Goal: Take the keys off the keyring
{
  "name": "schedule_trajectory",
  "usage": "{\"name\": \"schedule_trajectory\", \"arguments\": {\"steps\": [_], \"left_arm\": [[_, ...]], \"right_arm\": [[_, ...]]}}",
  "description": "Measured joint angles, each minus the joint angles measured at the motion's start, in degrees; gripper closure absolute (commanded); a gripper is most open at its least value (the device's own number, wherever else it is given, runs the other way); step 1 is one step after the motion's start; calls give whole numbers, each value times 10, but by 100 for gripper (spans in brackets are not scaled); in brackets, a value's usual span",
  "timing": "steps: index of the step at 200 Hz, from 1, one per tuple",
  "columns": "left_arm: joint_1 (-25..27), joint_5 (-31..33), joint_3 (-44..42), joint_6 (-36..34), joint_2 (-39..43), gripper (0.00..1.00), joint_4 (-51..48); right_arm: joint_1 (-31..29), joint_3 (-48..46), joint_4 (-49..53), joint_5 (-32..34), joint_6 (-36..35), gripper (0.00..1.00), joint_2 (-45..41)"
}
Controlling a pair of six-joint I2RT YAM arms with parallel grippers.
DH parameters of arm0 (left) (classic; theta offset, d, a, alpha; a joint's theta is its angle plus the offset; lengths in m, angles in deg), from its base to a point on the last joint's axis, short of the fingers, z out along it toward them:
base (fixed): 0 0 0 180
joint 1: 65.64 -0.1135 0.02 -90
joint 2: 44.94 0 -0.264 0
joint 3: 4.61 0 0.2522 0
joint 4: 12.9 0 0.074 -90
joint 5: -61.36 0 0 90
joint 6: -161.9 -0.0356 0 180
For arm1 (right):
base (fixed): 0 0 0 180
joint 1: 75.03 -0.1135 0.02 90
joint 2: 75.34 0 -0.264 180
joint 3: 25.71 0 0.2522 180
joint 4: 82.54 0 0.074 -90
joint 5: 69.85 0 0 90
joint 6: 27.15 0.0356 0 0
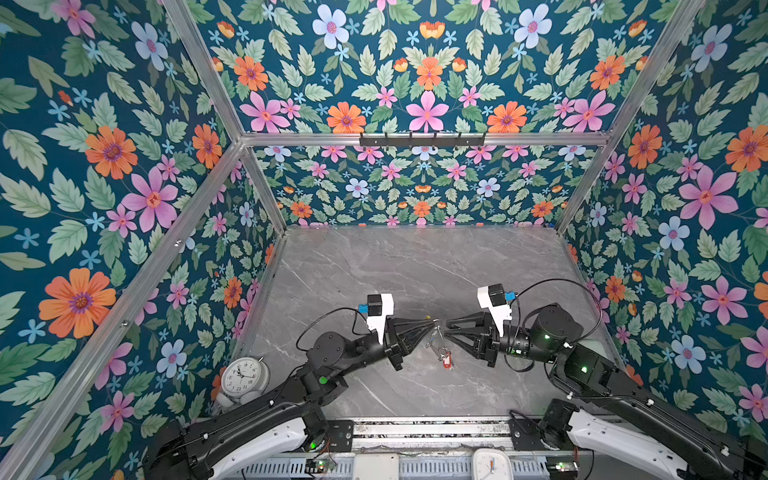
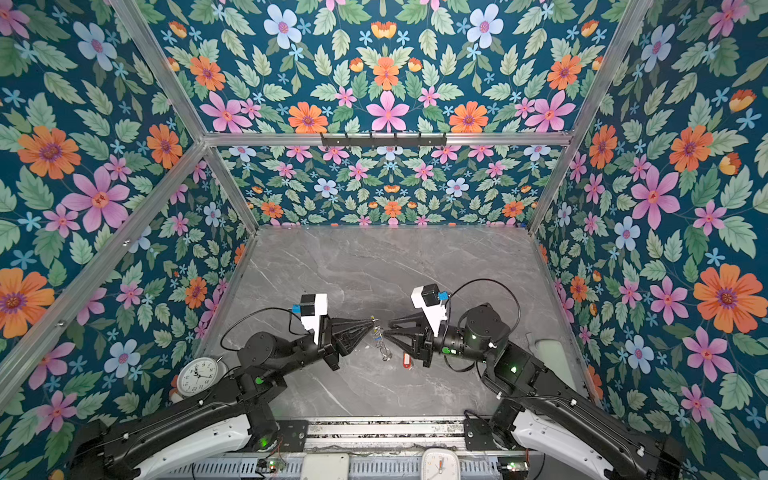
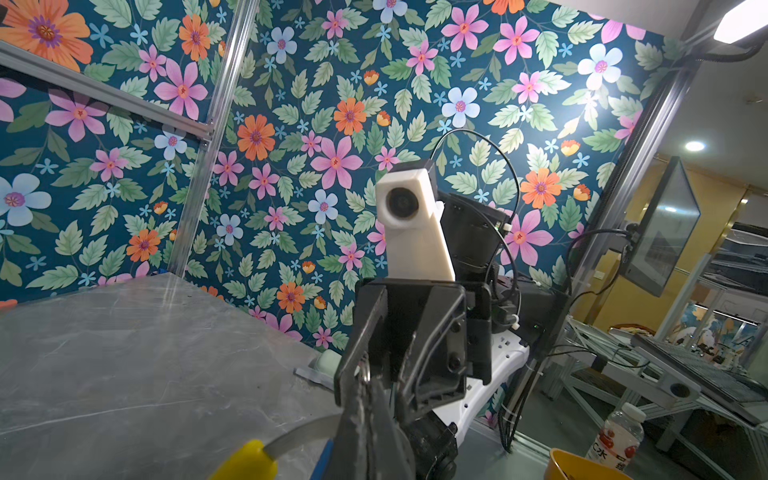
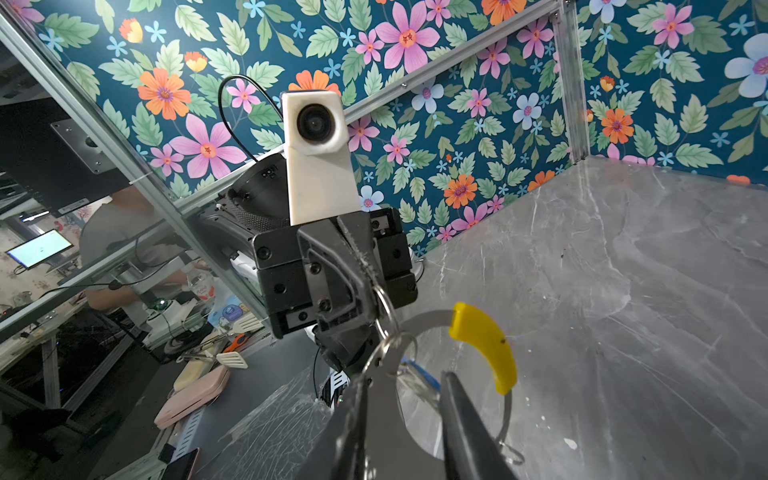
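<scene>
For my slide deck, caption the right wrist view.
Left gripper holds the yellow-sleeved keyring, seen between parted fingers of the right gripper.

Floral wallpaper (image 1: pixel 415 62) all round: teal ground, pink, orange and pale-blue blooms, green leaves, covering the left, right and far walls. Aluminium bars (image 1: pixel 124 320) frame the booth, and there's a black hook rail (image 1: pixel 422 141) on the far crossbar. Down below, a grey marble tabletop (image 1: pixel 415 266), thin white veins running through it. In the near left corner stands a white alarm clock (image 1: pixel 243 376). Another clock face (image 1: pixel 491 463) peeks in at the near edge. Past the right side, the left wrist view catches a bright lamp (image 3: pixel 744 20) overhead, a ceiling spot (image 3: pixel 695 146), a dark monitor (image 3: pixel 660 228) and a yellow wall (image 3: pixel 611 299). Beyond the left side, a lit screen (image 4: pixel 39 247) glows.
</scene>
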Motion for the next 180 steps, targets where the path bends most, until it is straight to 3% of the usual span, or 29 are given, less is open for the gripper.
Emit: {"name": "schedule_trajectory", "arguments": {"steps": [117,180], "left_arm": [[3,-30,-9,10,-22,100,52],[3,-47,-14,19,-21,100,72]], "right_arm": [[-8,5,-8,-8,2,72,9],[-8,13,-30,-17,3,90,6]]}}
